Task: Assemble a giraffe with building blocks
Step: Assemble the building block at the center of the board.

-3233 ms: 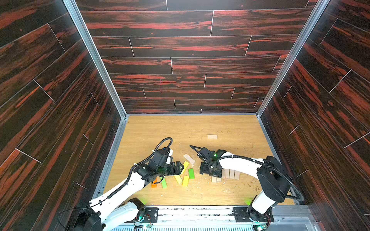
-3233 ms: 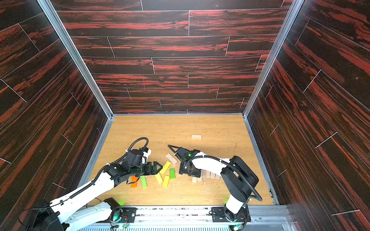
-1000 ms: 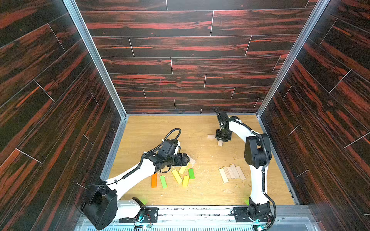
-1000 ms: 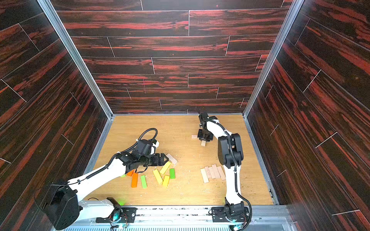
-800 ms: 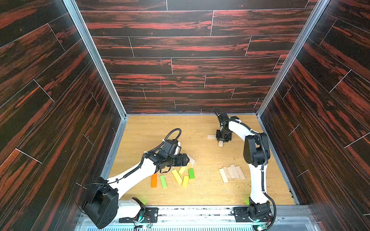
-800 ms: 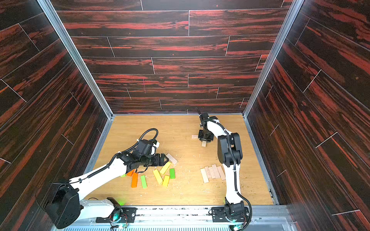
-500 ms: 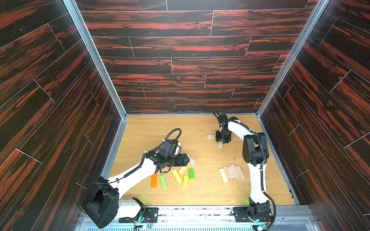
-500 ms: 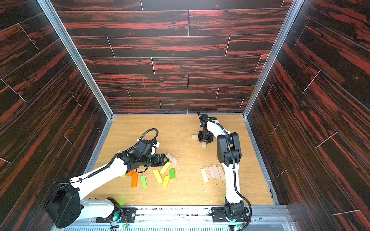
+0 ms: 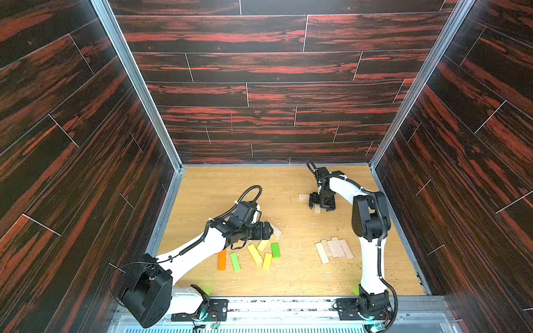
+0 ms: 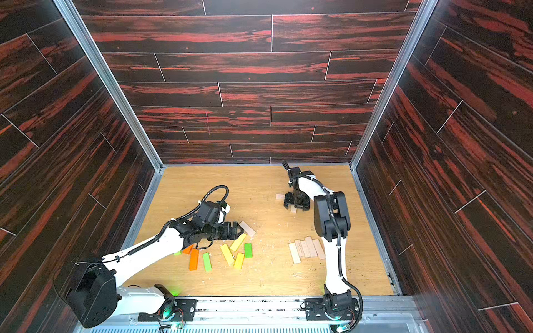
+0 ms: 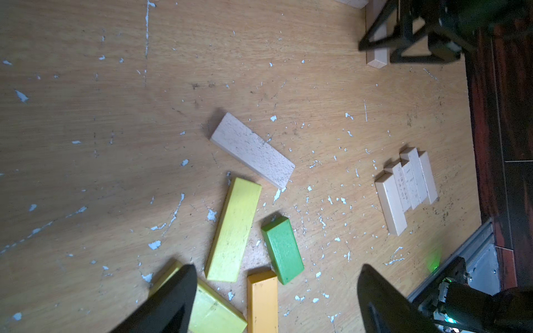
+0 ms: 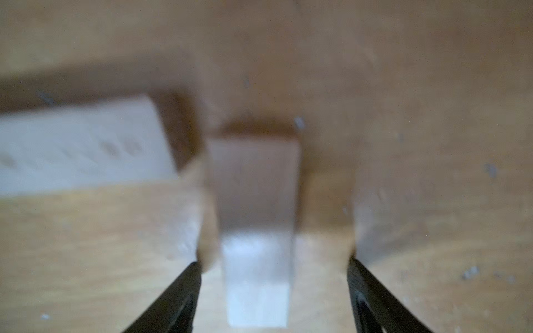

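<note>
My right gripper (image 9: 320,206) stands open far back on the floor. A pale building block (image 12: 253,230) sits loose between its fingers with a gap on each side. A second pale block (image 9: 303,197) lies flat just beside it. My left gripper (image 11: 277,269) is open and empty, hovering over the coloured blocks: a yellow plank (image 11: 233,229), a green one (image 11: 282,249) and an orange-yellow one (image 11: 262,302). A pale plank (image 11: 252,150) lies just beyond its fingertips.
Several pale planks (image 9: 333,249) lie side by side at the front right. An orange plank (image 9: 221,259) and a light green one (image 9: 235,261) lie near the left arm. Dark panelled walls (image 9: 150,178) close in the wooden floor (image 9: 219,190) on three sides.
The right gripper has opened and let go of the pale block it carried from the front pile to the back. The left gripper has narrowed a little and barely moved.
</note>
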Tool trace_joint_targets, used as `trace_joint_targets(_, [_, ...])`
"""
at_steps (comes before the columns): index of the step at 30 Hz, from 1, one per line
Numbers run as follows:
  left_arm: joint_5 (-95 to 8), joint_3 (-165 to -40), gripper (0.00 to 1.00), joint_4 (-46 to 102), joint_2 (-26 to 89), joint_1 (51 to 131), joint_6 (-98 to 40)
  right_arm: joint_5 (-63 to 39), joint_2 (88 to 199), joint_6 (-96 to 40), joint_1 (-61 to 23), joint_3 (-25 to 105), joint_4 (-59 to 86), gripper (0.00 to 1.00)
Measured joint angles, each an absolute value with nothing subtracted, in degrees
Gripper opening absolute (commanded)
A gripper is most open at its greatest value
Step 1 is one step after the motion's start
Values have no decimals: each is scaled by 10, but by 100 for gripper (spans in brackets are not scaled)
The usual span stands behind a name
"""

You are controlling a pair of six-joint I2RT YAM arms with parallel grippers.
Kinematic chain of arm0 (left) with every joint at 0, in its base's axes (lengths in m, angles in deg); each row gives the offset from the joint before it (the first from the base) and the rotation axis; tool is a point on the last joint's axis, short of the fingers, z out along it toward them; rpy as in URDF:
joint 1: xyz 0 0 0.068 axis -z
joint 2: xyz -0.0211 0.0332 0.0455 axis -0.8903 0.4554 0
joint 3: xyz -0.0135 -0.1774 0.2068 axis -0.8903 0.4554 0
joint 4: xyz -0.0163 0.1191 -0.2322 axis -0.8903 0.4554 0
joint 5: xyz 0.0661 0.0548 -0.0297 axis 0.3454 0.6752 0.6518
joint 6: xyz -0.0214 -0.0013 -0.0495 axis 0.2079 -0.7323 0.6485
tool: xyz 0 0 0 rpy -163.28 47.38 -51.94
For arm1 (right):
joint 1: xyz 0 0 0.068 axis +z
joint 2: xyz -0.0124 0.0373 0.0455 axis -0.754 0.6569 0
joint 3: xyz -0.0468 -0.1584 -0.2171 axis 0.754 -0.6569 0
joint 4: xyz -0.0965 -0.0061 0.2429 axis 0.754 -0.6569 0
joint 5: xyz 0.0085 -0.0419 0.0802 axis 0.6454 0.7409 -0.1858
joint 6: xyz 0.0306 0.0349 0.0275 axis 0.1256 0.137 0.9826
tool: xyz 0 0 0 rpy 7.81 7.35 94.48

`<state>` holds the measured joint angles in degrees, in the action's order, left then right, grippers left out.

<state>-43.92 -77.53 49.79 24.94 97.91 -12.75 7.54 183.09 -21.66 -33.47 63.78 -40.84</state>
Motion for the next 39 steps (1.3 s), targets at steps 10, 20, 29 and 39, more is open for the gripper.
trace_joint_targets(10, [-438,-795,89,498,261,979,-128,74,1822,-206,-336,621,-400,60])
trace_joint_targets(20, [-438,-806,89,501,279,979,-132,60,1824,-202,-337,639,-401,32])
trace_joint_targets(29, [-439,-811,89,502,283,978,-136,52,1827,-202,-337,667,-402,29])
trace_joint_targets(39, [-439,-811,89,503,283,976,-141,52,1849,-208,-335,683,-412,31])
